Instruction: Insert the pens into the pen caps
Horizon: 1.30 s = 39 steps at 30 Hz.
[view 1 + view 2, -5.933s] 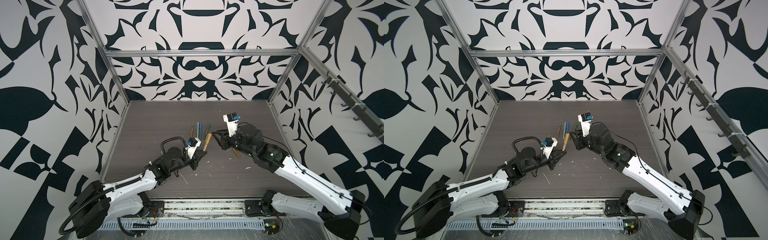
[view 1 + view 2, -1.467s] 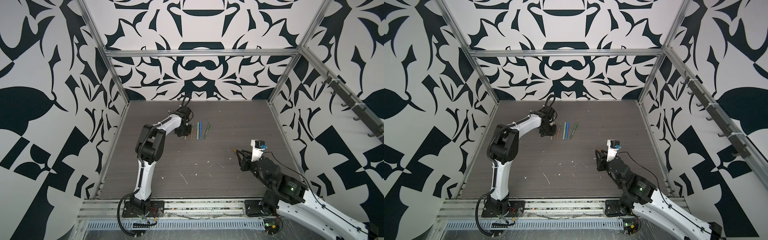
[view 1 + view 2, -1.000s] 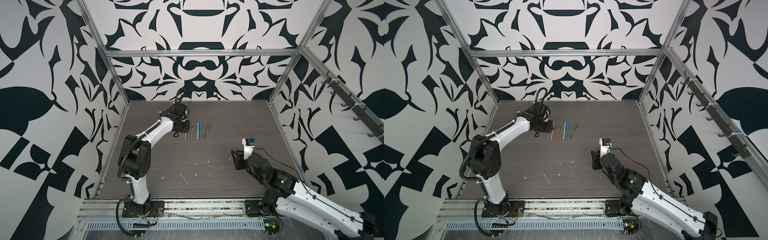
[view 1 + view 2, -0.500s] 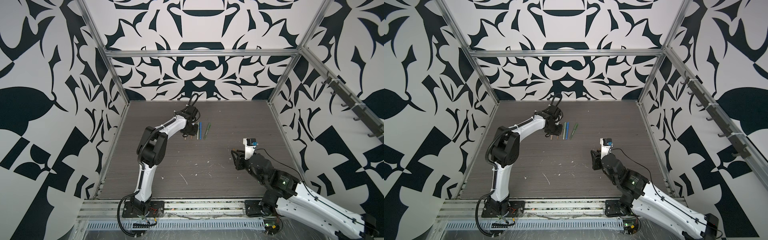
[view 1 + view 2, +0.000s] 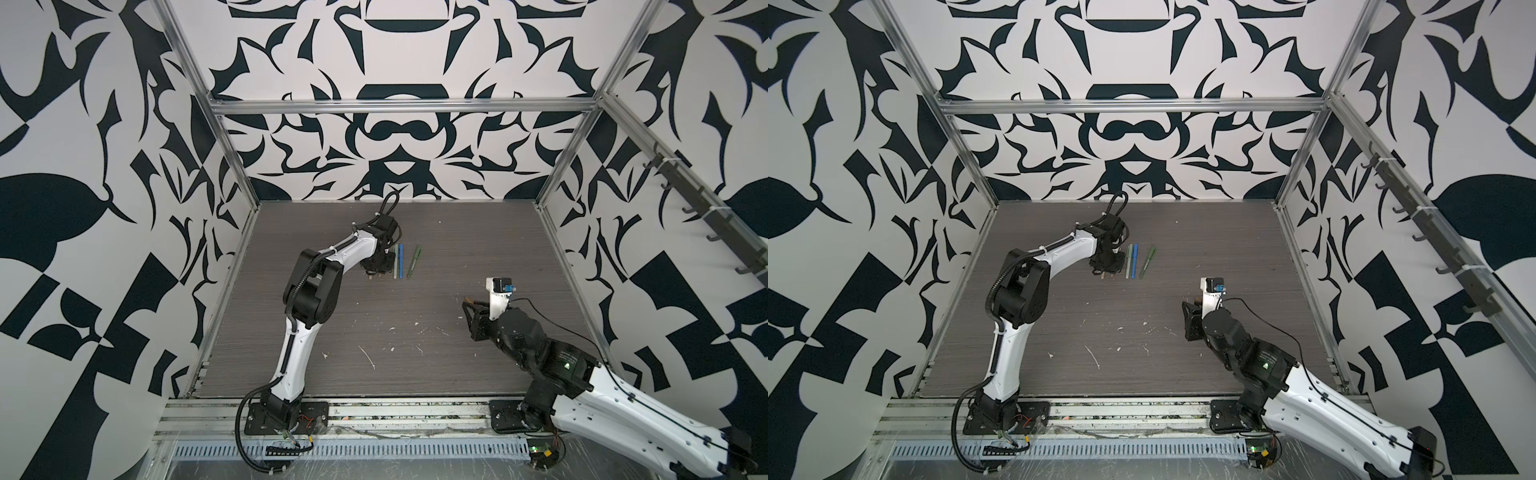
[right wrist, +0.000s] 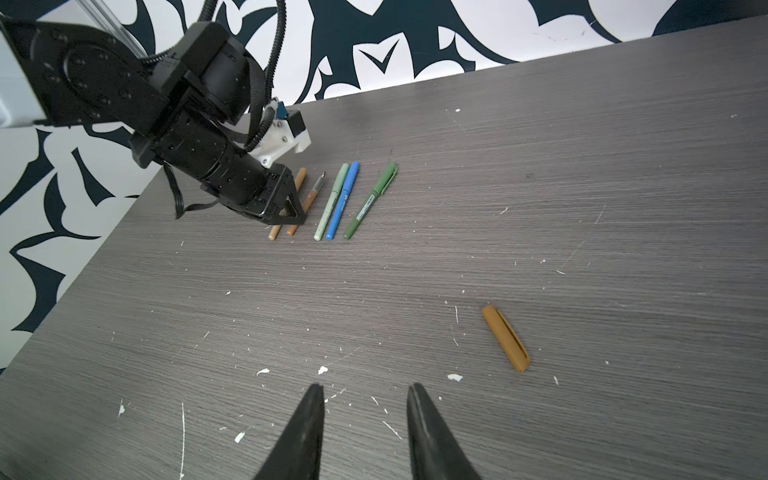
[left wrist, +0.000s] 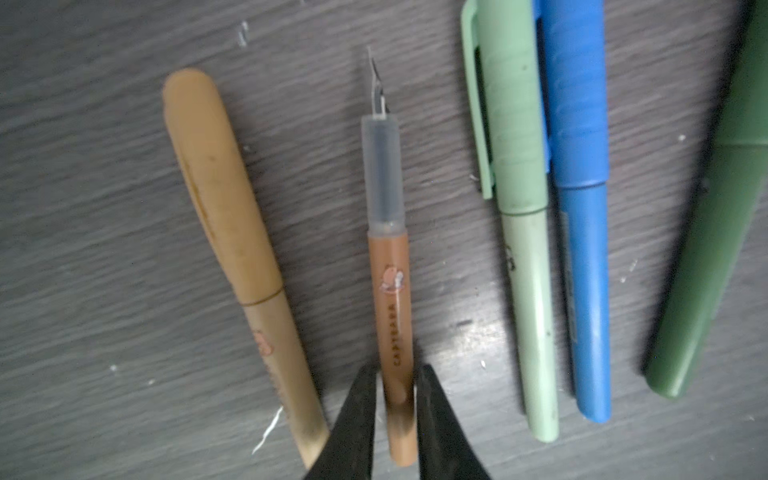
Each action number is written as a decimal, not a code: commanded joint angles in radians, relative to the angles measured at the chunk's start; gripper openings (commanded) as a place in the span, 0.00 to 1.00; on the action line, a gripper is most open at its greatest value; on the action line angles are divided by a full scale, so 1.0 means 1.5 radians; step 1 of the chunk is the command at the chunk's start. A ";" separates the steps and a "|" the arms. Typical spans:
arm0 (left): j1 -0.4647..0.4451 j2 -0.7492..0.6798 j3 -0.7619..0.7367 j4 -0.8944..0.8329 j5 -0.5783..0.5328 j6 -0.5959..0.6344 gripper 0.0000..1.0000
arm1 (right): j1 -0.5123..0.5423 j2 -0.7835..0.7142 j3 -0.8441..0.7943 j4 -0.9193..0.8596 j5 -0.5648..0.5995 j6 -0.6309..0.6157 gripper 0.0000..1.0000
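Nearest to us, on the right of both top views, the right fingers (image 6: 305, 432) are held well above the table (image 6: 582, 166). They are spread apart with nothing between them. White flecks (image 6: 455, 377) dot the dark wood grain below them. Just beyond the fingertips the orange-brown cap (image 6: 505, 338) lies flat on its side, alone, touching neither finger.

Well apart from it, toward the back wall, the five pens lie on the table in a row, each running roughly front to back. Going from left to right in both top views, we see first the tan pen (image 7: 270, 353) with the tan cap (image 7: 216, 187) on it. Next is the orange-brown pen (image 7: 392, 291), uncapped, its clear grip section and fine metal nib pointing toward the back wall. The pale green pen (image 7: 532, 311) and the blue pen (image 7: 588, 311) lie touching along their length, each wearing its cap. The dark green pen (image 7: 706, 270), also capped, lies a little apart and tilted.

The left fingers (image 7: 357, 415) stand at the near end of the orange-brown pen, one on each side, close against the barrel. We cannot tell whether they actually press it.
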 commanded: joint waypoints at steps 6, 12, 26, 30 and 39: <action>-0.010 0.018 0.001 -0.029 -0.043 0.019 0.15 | -0.003 -0.001 0.007 0.015 0.009 0.006 0.36; -0.014 -0.057 -0.034 -0.003 -0.024 0.021 0.09 | -0.003 0.011 0.020 0.012 0.007 0.001 0.36; -0.028 -0.409 -0.362 0.338 0.178 -0.002 0.06 | -0.004 0.030 0.040 0.022 0.000 -0.010 0.36; -0.065 -0.524 -0.525 0.512 0.223 0.014 0.05 | -0.005 0.026 0.038 0.035 -0.014 -0.007 0.36; -0.150 -0.676 -0.735 0.738 0.284 -0.015 0.03 | -0.006 0.046 0.024 0.219 -0.176 -0.025 0.44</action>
